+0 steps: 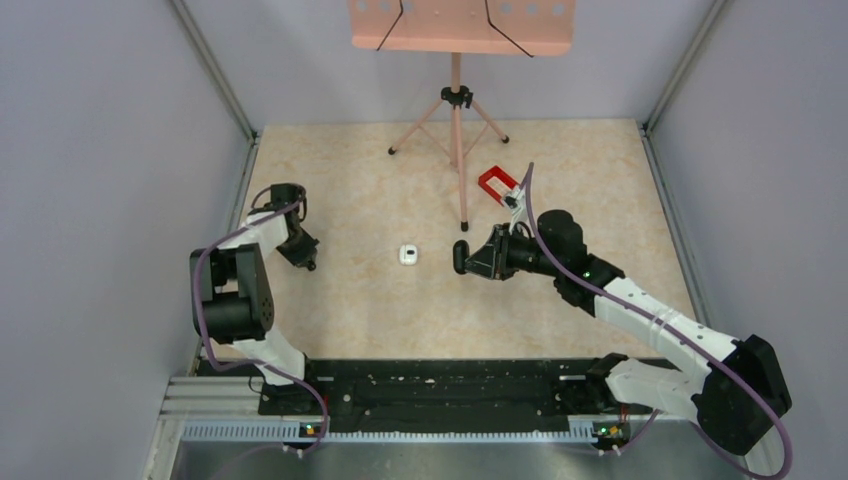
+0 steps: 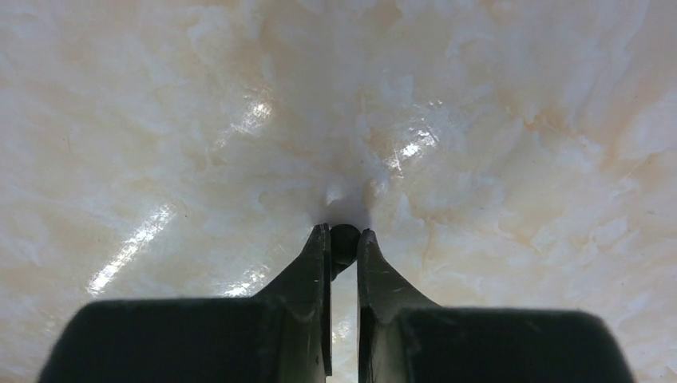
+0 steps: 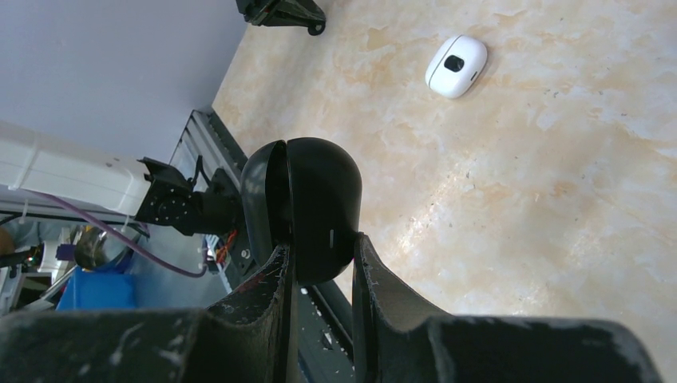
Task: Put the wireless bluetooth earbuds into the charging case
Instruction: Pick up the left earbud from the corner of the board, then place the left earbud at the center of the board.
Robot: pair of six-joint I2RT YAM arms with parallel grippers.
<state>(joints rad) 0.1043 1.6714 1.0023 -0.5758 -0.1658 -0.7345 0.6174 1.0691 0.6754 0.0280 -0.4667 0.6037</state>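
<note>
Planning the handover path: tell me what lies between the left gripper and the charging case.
One small white rounded-square object, nearer the charging case than the left gripper; otherwise the stretch is bare. The top view shows it.

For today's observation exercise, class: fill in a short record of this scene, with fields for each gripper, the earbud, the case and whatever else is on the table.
Left gripper: shut on the earbud, low at the table
Earbud: tiny, black, pinched between the fingertips
Right gripper: shut on the charging case
Charging case: glossy black, seam showing; open or closed cannot be told
Other things: white rounded object between the arms; red frame and pink stand farther back
</note>
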